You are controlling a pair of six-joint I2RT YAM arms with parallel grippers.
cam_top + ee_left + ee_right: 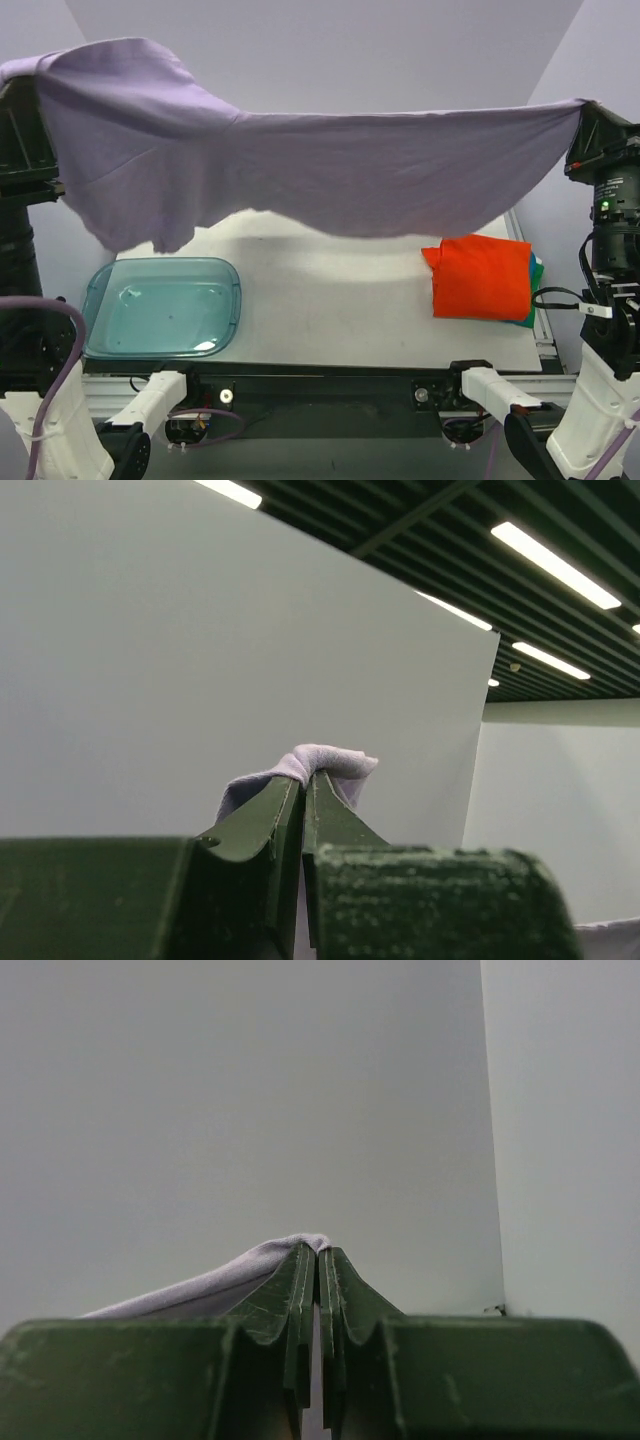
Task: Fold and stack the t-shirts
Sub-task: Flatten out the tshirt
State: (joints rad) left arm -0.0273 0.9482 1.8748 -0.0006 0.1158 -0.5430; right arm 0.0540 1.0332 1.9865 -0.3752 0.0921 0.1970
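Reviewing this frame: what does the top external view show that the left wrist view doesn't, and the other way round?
Only top external: the plain lavender-purple t-shirt spread wide in the air, its right end at the right gripper; the folded orange-red t-shirt lying on a green-teal t-shirt edge; the translucent blue plastic tray; the white table.
Only left wrist: the dark green fingers of the left gripper pressed shut on a bunched fold of cloth, a grey wall panel, ceiling strip lights.
Both: the lavender t-shirt, held aloft by the left gripper.
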